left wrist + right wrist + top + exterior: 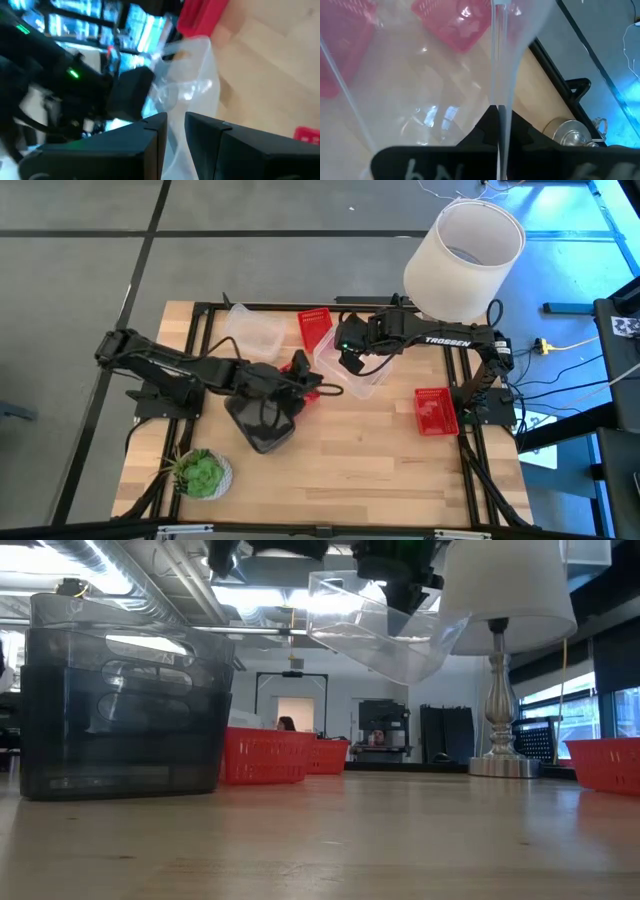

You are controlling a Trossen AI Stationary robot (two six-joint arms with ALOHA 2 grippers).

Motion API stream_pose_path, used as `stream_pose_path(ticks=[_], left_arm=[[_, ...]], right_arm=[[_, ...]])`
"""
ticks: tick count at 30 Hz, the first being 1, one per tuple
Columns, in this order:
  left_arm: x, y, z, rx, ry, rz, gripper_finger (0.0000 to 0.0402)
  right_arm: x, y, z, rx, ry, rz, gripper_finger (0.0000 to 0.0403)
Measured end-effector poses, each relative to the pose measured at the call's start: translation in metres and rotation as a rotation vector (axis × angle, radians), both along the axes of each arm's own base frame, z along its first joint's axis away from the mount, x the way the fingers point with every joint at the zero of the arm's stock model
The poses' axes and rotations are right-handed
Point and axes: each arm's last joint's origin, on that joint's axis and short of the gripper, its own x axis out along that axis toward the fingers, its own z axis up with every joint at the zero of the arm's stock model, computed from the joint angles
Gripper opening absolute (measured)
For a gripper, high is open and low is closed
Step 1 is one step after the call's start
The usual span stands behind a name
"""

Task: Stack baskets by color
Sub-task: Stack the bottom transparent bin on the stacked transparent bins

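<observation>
A clear basket (pixel 358 368) hangs tilted above the table's middle (pixel 380 630), with my right gripper (pixel 345 355) shut on it. My left gripper (pixel 175 145) reaches in from the left (pixel 312 380), slightly open. One clear wall (pixel 192 95) runs down into the gap between its fingers; whether they touch it, I cannot tell. A dark grey basket (pixel 262 422) stands on its base below the left arm. Another clear basket (pixel 250 330) sits on the far side. Red baskets rest at the far middle (pixel 315 328), under the left gripper (pixel 298 365) and at the right (pixel 435 410). My right gripper pinches one wall of the clear basket (pixel 499 100) at its rim, one finger inside and one outside. The fingers (pixel 530 137) slant down from the table's right side. The basket is lifted clear of the table and tilted.
A white lampshade (pixel 465 255) stands at the far right on a metal base (pixel 503 765), close to the right arm. A green potted plant (pixel 205 472) sits at the near left. Bare wood lies along the near middle of the table (pixel 370 470).
</observation>
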Motion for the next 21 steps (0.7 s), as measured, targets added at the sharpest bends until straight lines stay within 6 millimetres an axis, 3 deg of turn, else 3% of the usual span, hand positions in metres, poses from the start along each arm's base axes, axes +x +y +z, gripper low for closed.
stream_pose_path(ticks=[9, 21], left_arm=[[0.005, 0.018, -0.004, -0.003, 0.012, 0.063, 0.0062], [0.005, 0.028, -0.009, -0.071, 0.04, 0.087, 0.0062]], right_arm=[[0.0, 0.0, 0.0, -0.004, 0.011, 0.018, 0.0], [0.0, -0.001, 0.0, -0.035, 0.014, 0.009, 0.0]])
